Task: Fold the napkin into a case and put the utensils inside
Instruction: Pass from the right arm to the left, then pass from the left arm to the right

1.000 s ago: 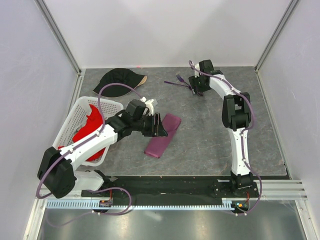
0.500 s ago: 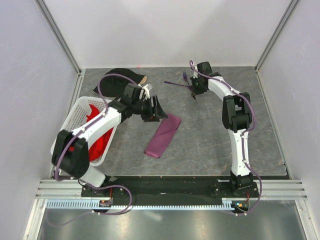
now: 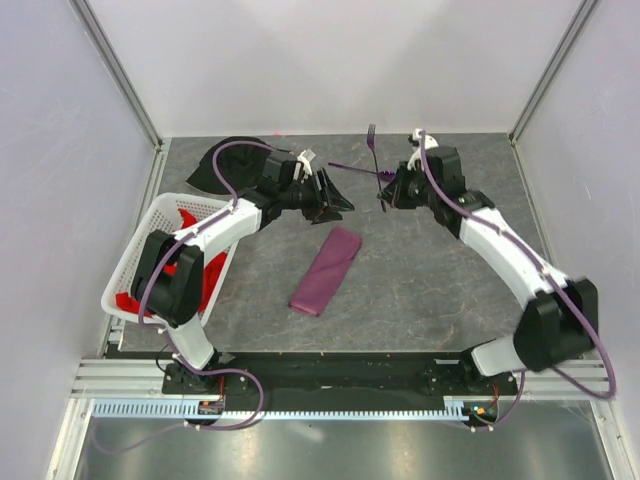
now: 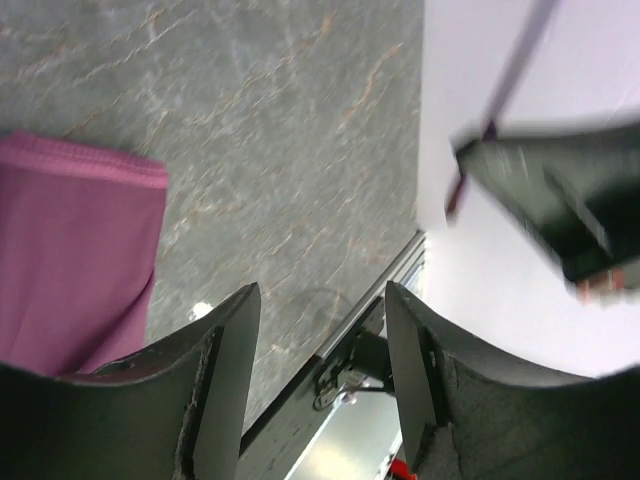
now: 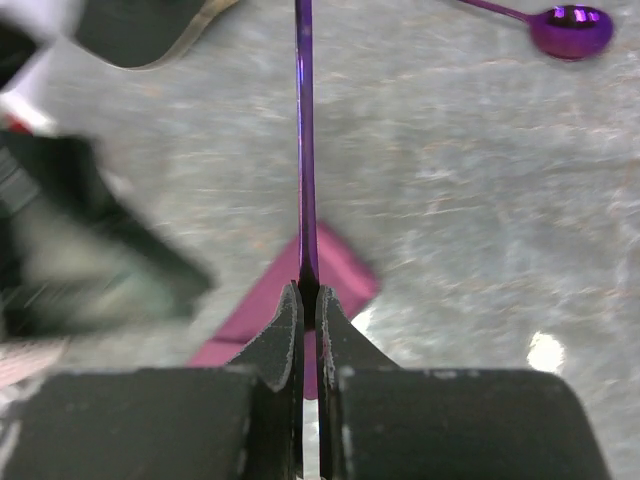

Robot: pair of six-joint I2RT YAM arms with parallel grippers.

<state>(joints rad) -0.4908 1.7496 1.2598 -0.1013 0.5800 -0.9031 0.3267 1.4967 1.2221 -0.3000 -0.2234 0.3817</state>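
Observation:
The napkin (image 3: 326, 270) lies folded into a narrow plum-purple case in the middle of the table; one end of it (image 4: 70, 250) fills the left of the left wrist view. My right gripper (image 3: 385, 190) (image 5: 309, 295) is shut on the thin handle of a purple fork (image 3: 371, 145) (image 5: 303, 150), held off the table with its tines pointing away. A purple spoon (image 3: 350, 167) (image 5: 570, 18) rests on the table behind. My left gripper (image 3: 338, 205) (image 4: 320, 300) hovers open and empty just beyond the case's far end, facing the right gripper.
A white lattice basket (image 3: 140, 250) with a red cloth (image 3: 185, 275) stands at the left edge. A black cap (image 3: 225, 165) lies at the back left. White walls enclose the grey table on three sides.
My right gripper has shut on the fork, lifted it and swung toward the centre. My left arm has drawn away from the case toward the back and now faces the right gripper.

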